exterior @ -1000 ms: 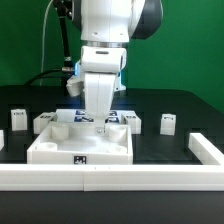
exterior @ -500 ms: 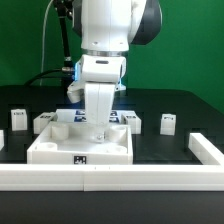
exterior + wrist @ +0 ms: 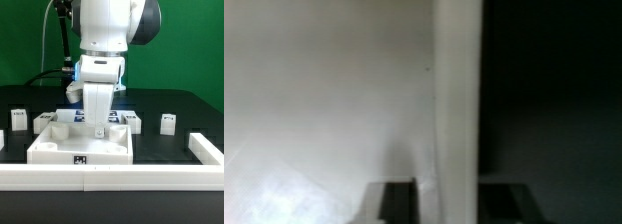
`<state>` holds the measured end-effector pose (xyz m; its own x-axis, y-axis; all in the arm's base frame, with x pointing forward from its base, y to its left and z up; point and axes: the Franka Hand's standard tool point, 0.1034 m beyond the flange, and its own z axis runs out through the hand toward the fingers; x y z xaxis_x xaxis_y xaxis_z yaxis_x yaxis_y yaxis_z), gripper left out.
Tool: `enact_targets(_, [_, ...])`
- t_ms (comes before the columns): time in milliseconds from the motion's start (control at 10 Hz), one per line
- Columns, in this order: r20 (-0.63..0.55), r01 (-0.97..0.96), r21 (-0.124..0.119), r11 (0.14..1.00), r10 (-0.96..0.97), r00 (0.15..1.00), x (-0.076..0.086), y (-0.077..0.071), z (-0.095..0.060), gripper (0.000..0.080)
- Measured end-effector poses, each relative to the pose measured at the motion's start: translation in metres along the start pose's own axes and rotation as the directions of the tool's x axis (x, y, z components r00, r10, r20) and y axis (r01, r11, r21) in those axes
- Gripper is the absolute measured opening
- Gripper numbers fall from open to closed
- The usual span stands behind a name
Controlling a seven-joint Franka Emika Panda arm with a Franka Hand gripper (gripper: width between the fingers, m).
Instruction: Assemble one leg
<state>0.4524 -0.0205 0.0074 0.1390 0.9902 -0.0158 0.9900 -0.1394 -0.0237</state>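
Note:
The large white tray-like part lies flat in the middle of the table. My gripper hangs straight down at the tray's far edge. In the wrist view, my gripper has a dark finger on each side of the tray's white rim, and they are still closing on it. One leg, a small white tagged block, stands far at the exterior view's left. Another leg stands at the right. Neither is near the gripper.
Two more small white tagged blocks stand by the tray's far corners. A long white bar runs along the table's front. It turns back at the exterior view's right.
My gripper has come down a little onto the tray's far edge, then held still. The tray and the legs have not moved.

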Motion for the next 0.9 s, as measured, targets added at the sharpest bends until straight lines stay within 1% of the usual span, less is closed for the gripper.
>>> enact_targets(100, [0.000,0.000,-0.002,1.000,0.000,1.000,0.0001,0.0005,-0.0003,0.0091])
enact_targets(200, [0.000,0.000,-0.002,1.000,0.000,1.000,0.0001,0.0005,-0.0003,0.0058])
enact_targets(800, [0.000,0.005,-0.003,1.000,-0.005,1.000,0.0004,0.0010,-0.0005,0.0058])
enact_targets(900, [0.006,0.052,-0.011,0.999,-0.052,0.999,0.0034,0.0053,-0.0025,0.0058])
